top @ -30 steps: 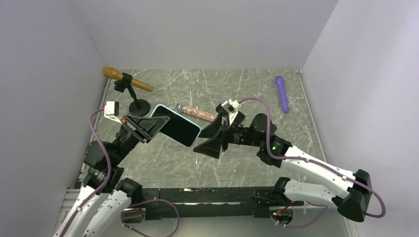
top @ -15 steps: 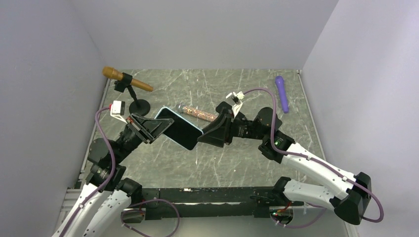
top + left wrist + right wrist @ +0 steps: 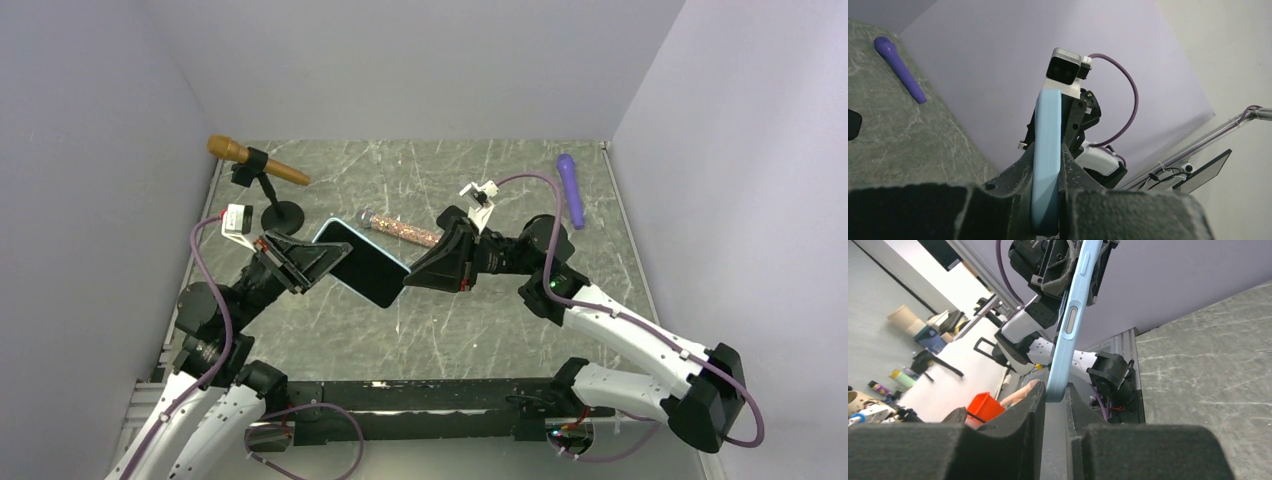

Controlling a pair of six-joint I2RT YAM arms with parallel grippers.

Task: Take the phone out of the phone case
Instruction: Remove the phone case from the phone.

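- Left gripper [image 3: 318,262]: jaws closed on the left end of the case [image 3: 328,229]. In the left wrist view the pale blue edge sits wedged between both fingers [image 3: 1008,180], with no gap on either side.
- Right gripper [image 3: 408,279]: jaws closed on the opposite end, at the case's near right corner. The right wrist view shows the rounded corner pinched between the two dark pads [image 3: 1023,415].
- The two grippers face each other across the middle of the table [image 3: 480,320], left one coming in from the left, right one from the right, with the case spanning between them.
- Phone [image 3: 367,270]: seated in the case, not out. Dark screen faces up toward the top camera, with a blue rim visible along the far edge and left corner.
- Case held edge-on to both wrist cameras. Its long axis runs from far left to near right in the top view. It appears to be lifted clear of the table.
- Right wrist view: a side button and a longer oval cut-out show on the case edge.
- Tube [image 3: 400,230]: lying flat on the table just beyond the case's far side, not touching either gripper.
- Brown mic [image 3: 258,163]: clipped in a small black stand [image 3: 283,214] at the far left, near the left gripper's wrist.
- Purple mic [image 3: 571,190]: lying flat at the far right, well apart from both arms.
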